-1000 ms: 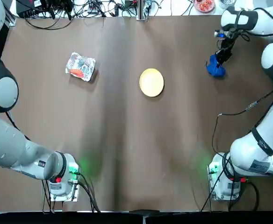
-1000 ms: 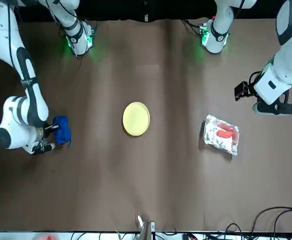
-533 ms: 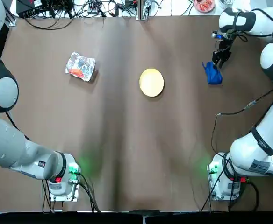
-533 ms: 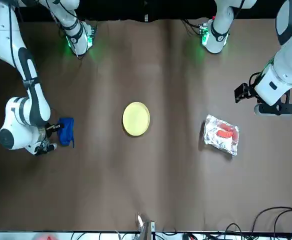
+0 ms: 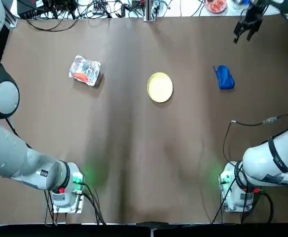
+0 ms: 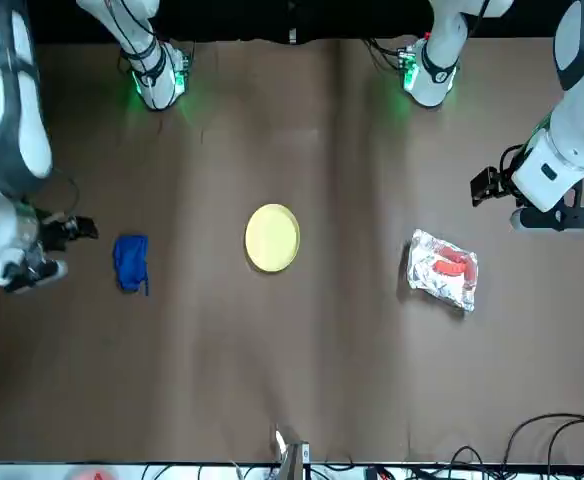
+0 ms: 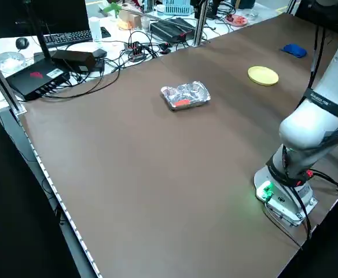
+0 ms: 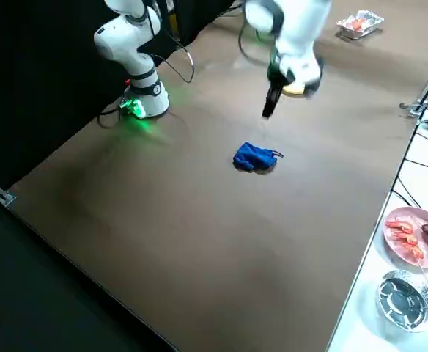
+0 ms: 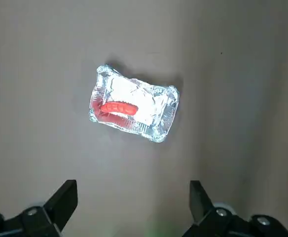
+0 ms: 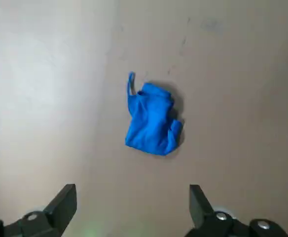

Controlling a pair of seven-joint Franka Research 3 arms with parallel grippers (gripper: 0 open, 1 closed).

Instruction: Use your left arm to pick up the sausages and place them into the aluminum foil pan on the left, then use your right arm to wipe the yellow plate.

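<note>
Left wrist view: sausage [image 9: 119,108], glossy red-orange, scored.

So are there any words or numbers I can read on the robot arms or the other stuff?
None that I can read.
The label on the right arm: too small to read.
The sticker on the black box: too small to read.

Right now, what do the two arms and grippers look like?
Both arms: white and grey with rounded joints, black cables, green lights and a red button at each base. The left gripper and right gripper match: black, two blocky fingers with angled tips, round silvery screws on the finger mounts.
</note>
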